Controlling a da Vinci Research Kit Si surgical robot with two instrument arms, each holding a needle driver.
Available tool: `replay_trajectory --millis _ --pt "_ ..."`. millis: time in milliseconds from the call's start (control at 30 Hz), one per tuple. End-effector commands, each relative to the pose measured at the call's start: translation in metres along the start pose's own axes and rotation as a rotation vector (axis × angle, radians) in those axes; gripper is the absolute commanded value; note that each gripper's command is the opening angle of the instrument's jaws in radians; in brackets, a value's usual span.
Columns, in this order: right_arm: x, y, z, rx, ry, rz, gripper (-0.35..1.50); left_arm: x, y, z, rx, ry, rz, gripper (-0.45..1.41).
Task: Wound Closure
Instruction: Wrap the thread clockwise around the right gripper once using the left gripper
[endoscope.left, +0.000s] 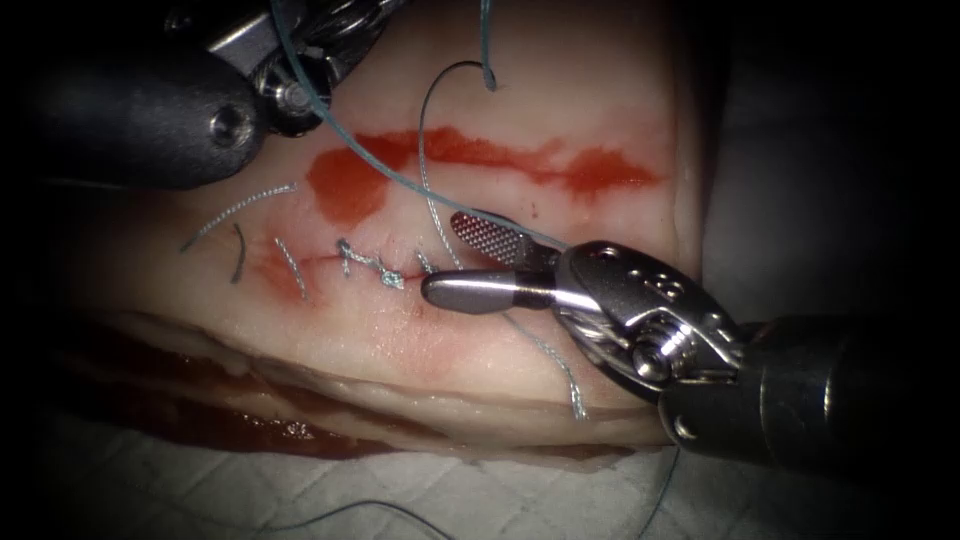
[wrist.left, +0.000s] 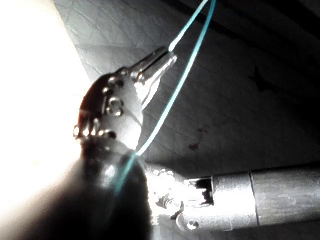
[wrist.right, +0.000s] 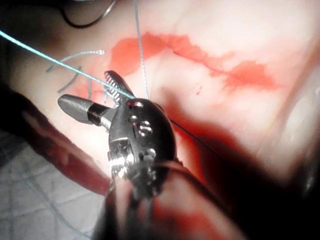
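My right claw (endoscope.left: 462, 262), the polished steel needle driver entering from the right, stands spread wide over the cut: its ribbed upper jaw lifts clear while the smooth lower jaw lies level just above the pale pink slab of tissue (endoscope.left: 600, 120). It holds nothing. A taut strand of teal suture thread (endoscope.left: 400, 178) runs between the two jaws near their hinge, and I judge the claw is parked astride it so the strand sits within reach of the cutting jaws. The right wrist view confirms the gape (wrist.right: 92, 95), with the thread (wrist.right: 60, 59) crossing to the hinge.

My left claw (wrist.left: 167, 52), a second steel needle driver, is pressed together on that same thread (wrist.left: 192, 65), pinching it at the tips. In the endoscope view its wrist (endoscope.left: 290, 85) sits at the upper left, well apart from the cut. I judge this grip keeps the strand tensioned and raised off the tissue.

The narrow horizontal cut (endoscope.left: 330, 262) carries several pale stitches, a knotted one (endoscope.left: 372, 268) lying just left of the right claw. Loose thread ends trail on both sides of it. A smear of red fluid (endoscope.left: 470, 160) lies above the cut. I cannot find the curved needle, so cannot say whether it is in the tissue.
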Motion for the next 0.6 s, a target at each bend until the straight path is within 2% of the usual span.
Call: replay_trajectory --millis 33,200,300,400,500,600 --pt "-0.0001 -0.0005 0.0010 0.018 -0.012 -0.003 1.21 0.0003 0.0003 0.0005 0.000 0.009 -0.007 -0.45" --pt "-0.0004 -0.0009 0.0012 0.028 -0.016 0.028 1.20 0.0008 0.0007 0.0001 0.008 0.012 -0.095 -0.45" --pt "-0.0005 -0.0007 0.0008 0.023 -0.013 0.042 1.23 0.0009 0.0008 0.0000 0.010 0.014 -0.093 -0.45" --pt "-0.0006 -0.0003 0.0000 0.014 -0.006 0.071 1.18 0.0007 0.0012 -0.0002 0.003 0.009 -0.094 -0.45" --pt "-0.0010 -0.0001 -0.0002 0.014 -0.004 0.076 1.20 0.0006 0.0018 -0.0004 -0.040 0.017 -0.033 -0.45" --pt "-0.0013 0.0000 -0.0001 0.017 -0.004 0.081 1.20 0.0008 0.0024 -0.0007 -0.131 0.063 0.054 -0.45"
